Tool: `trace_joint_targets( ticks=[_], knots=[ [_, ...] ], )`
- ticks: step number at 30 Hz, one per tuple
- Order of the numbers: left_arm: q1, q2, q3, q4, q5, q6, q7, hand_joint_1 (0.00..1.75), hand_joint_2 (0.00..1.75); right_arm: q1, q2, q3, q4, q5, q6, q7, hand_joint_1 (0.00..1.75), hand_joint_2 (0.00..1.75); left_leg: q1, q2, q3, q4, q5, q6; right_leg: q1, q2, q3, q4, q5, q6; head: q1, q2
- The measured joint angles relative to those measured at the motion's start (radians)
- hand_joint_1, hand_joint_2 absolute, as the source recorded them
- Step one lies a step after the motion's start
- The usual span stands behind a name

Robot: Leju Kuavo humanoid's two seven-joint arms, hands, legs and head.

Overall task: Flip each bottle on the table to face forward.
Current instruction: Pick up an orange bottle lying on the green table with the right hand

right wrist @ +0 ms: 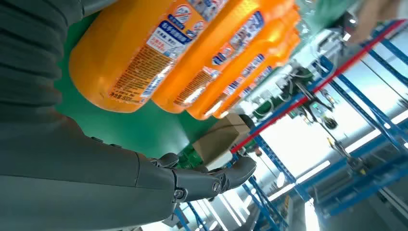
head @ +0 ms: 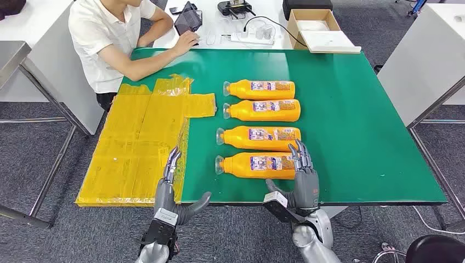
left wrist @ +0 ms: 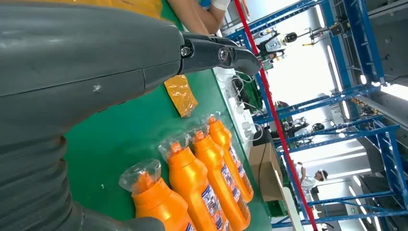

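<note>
Orange plastic bottle nearest the robot (head: 256, 165) lies crosswise on the green worktop (head: 373, 142), cap leftward. Right hand (head: 302, 181), released, fingertips at its base end; left hand (head: 171, 189) released, well apart.

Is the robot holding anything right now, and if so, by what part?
Nothing is held. The left hand and right hand both hover open near the table's front edge, the right beside the nearest bottle.

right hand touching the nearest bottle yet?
Cannot tell. In the head view the right hand overlaps the nearest bottle at its base; the right wrist view shows neither contact nor gap plainly.
</note>
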Motion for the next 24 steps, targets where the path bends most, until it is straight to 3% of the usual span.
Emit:
trace_joint_targets(
  ticks=[7,15,24],
  knots=[
    [-0.006,-0.001,0.000,-0.006,0.001,-0.014,0.000,0.00,1.75,-0.069,-0.054,0.000,0.082,0.089,0.092,0.105,0.00,1.75,0.000,0.000,0.000,0.000,0.000,0.000,0.000,0.000,0.000,0.000,0.000,0.000,0.000,0.000],
    [-0.019,-0.006,0.000,-0.006,0.005,-0.021,0.000,0.00,1.75,-0.128,-0.105,0.001,0.150,0.140,0.104,0.126,0.00,1.75,0.000,0.000,0.000,0.000,0.000,0.000,0.000,0.000,0.000,0.000,0.000,0.000,0.000,0.000],
    [-0.022,-0.009,0.000,-0.006,0.009,-0.021,0.000,0.00,1.75,-0.161,-0.123,0.003,0.174,0.150,0.112,0.136,0.00,1.75,0.000,0.000,0.000,0.000,0.000,0.000,0.000,0.000,0.000,0.000,0.000,0.000,0.000,0.000]
  ],
)
